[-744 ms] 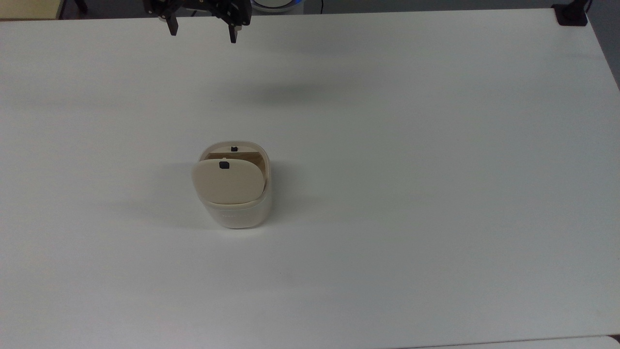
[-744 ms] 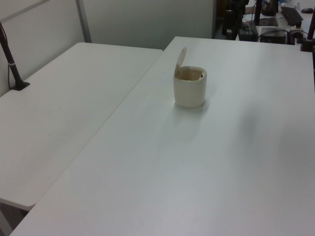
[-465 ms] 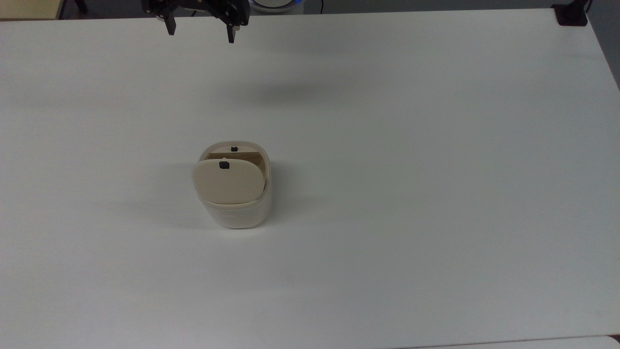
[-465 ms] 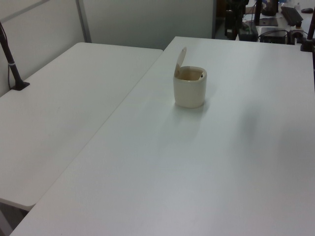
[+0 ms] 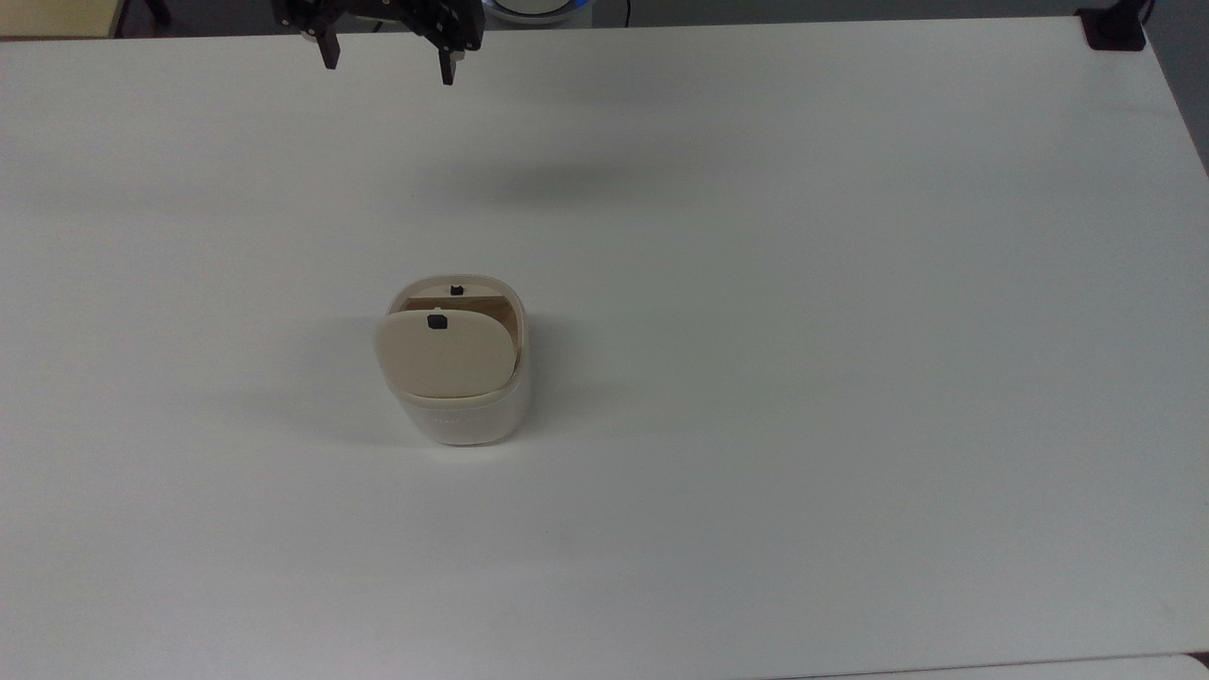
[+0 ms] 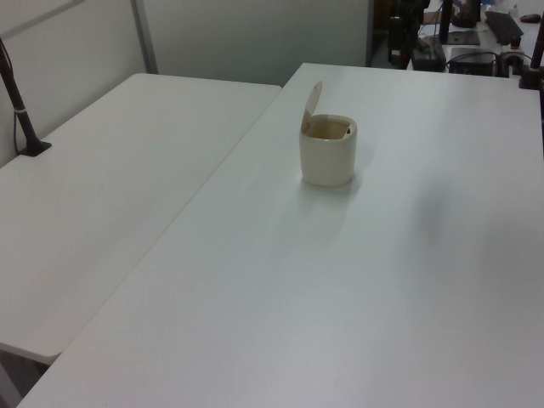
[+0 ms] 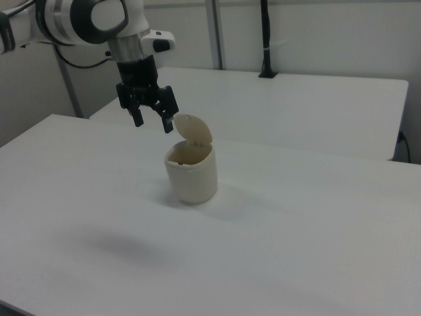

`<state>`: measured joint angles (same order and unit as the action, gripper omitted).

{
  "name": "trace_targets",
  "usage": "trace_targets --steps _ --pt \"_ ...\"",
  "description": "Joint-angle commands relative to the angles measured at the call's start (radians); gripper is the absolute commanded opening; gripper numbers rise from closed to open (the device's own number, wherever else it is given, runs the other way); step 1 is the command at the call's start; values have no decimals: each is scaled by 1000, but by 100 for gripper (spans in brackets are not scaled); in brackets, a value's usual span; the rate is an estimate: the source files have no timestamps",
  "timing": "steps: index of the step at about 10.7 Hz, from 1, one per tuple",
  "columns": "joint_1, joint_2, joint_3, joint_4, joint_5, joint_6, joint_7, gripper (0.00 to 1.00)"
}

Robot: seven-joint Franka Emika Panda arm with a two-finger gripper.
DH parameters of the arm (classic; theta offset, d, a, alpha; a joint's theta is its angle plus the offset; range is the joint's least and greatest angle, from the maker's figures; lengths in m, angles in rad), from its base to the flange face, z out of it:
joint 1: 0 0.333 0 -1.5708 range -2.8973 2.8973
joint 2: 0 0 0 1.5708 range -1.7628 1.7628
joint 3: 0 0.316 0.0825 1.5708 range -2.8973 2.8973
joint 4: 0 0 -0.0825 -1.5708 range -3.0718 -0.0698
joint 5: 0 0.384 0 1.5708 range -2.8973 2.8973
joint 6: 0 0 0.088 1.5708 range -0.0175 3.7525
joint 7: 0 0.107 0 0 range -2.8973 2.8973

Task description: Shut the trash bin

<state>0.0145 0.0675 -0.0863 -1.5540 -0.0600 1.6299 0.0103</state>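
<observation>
Standing alone on bare white bench (image 5: 850, 331): trash bin (image 5: 463, 406), cream plastic, rounded-square body, smooth matte walls. Lid (image 5: 446, 354) beige, flat, tilting up on its hinge, black button (image 5: 436, 322) near free edge; brownish interior showing beyond the lid in the top view. Faint embossed mark on bin's front wall, unreadable. Nothing lying between bin and end effector (image 5: 385, 59). End effector black, two fingers (image 5: 446, 66) spread wide, gripping nothing, hanging in air well apart from the bin, toward the bench's far edge in the top view. Second white bench (image 6: 110, 187) adjoining, beyond bin on the left view's left; black post (image 6: 17, 102) clamped at its edge.
</observation>
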Motion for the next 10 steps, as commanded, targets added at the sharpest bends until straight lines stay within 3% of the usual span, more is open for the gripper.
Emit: trace_targets --steps 1,6,8,10 --pt "8 -11 -9 -17 -15 24 -3 100" --pt "13 0 -7 -18 -6 24 -4 100" --pt "13 2 -4 -23 0 24 -9 68" --pt "13 12 -6 -18 49 24 -45 22"
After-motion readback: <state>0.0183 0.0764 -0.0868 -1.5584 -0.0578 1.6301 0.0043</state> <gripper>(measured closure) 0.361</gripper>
